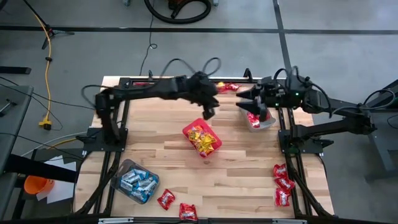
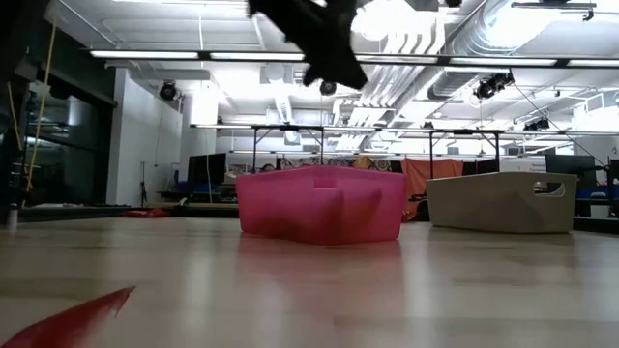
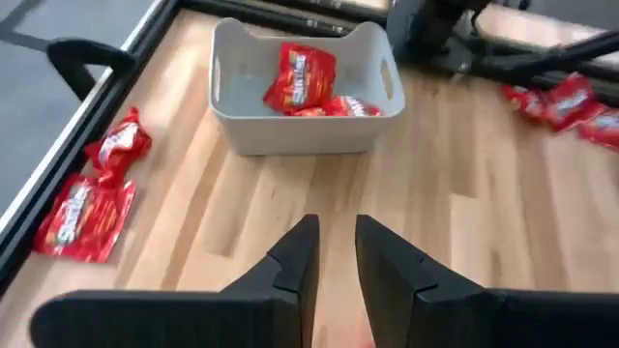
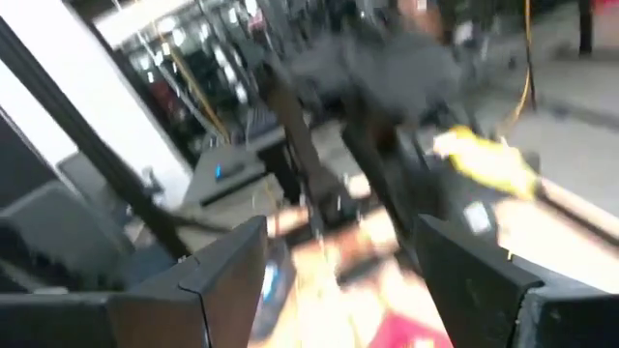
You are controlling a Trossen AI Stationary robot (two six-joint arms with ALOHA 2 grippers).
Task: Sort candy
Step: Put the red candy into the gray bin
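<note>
**A:** So where does the left gripper stand?

**B:** It is moving fast, high up beyond the far rim of the red bin, near the middle of the table. In its wrist view the two fingers show a narrow slit between them and nothing pinched there. I judge it has just let a piece go into that bin.

**A:** And the right gripper?

**B:** Spread wide and empty, over the grey tub at the far right, which already holds red candy. That looks like its drop spot.

**A:** Where is the rest of the candy?

**B:** Yellow candy fills the red bin; blue-and-white candy lies in the clear tub at the near left. Loose red packets are near the front edge, along the near right side, and at the far edge between the arms.

**A:** Any room to move?

**B:** Bare table lies between the bins. The strays hug the edges and the dark frame rails, so I would expect reaches there to be tighter.
</note>
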